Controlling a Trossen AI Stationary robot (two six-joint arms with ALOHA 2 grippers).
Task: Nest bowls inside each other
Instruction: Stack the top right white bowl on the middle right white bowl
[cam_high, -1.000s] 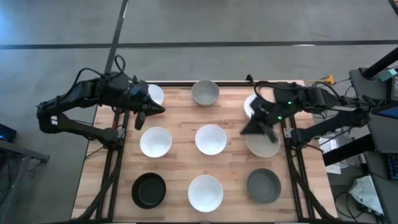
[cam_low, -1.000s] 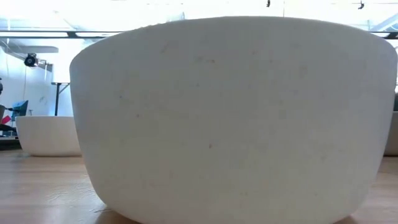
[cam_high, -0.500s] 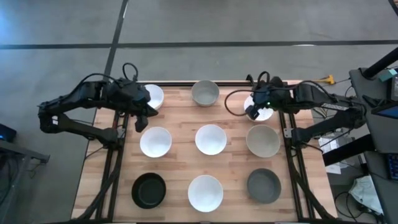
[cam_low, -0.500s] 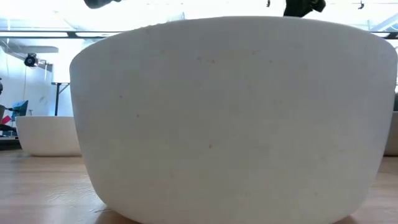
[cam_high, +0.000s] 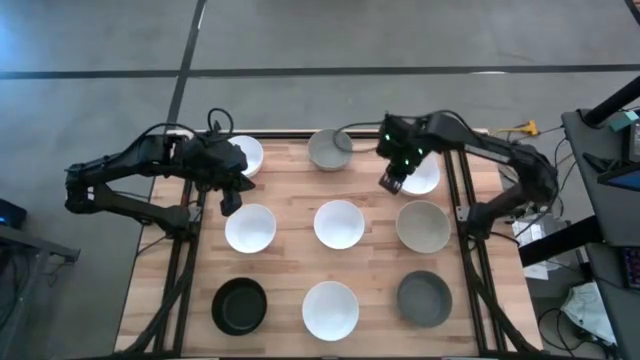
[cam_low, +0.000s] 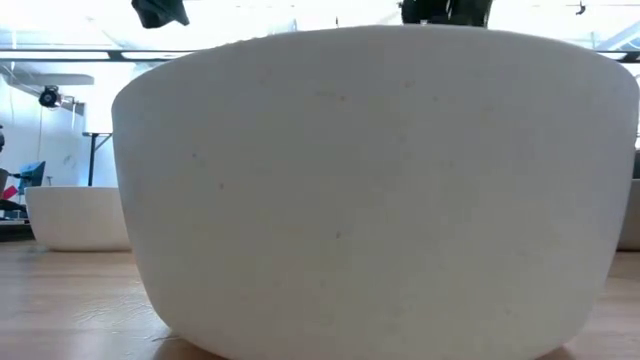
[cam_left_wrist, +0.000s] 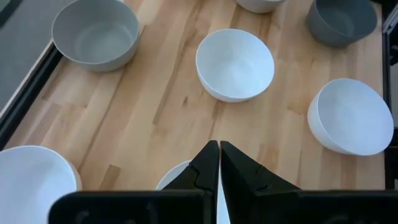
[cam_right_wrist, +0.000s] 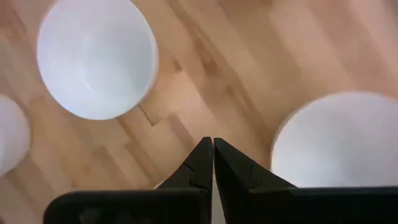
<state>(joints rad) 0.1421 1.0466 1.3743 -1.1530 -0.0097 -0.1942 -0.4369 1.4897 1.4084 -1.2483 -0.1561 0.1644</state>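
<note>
Wooden tabletop (cam_high: 290, 195) carried nine bowls in three rows of three, all apart, none nested. In the far row stood a white bowl (cam_high: 247, 155) at the left, a grey bowl (cam_high: 329, 150) in the middle and a second white bowl (cam_high: 421, 176) at the right. The middle row held a white left bowl (cam_high: 250, 228), a white centre bowl (cam_high: 339, 224) and an off-white bowl (cam_high: 423, 227) at the right. The near row held a black bowl (cam_high: 240, 306), a white near bowl (cam_high: 330, 309) and a dark grey bowl (cam_high: 424, 298).

The left gripper (cam_high: 229, 203) hung over the bare wood between the far-left white bowl and the white left bowl below it. In its wrist view its fingers (cam_left_wrist: 208, 167) were pressed together at the tips, with nothing between them.

The right gripper (cam_high: 390, 182) hovered just beside the left edge of the far-right white bowl, above the wood between that bowl and the grey one. Its fingers (cam_right_wrist: 203, 163) met at the tips too and held nothing; the wrist view showed two white bowls to their left and one to their right.

From table height the white near bowl (cam_low: 375, 190) filled almost the whole picture, with another pale bowl (cam_low: 78, 217) behind it at the left, and parts of both arms showed dark above its rim.
</note>
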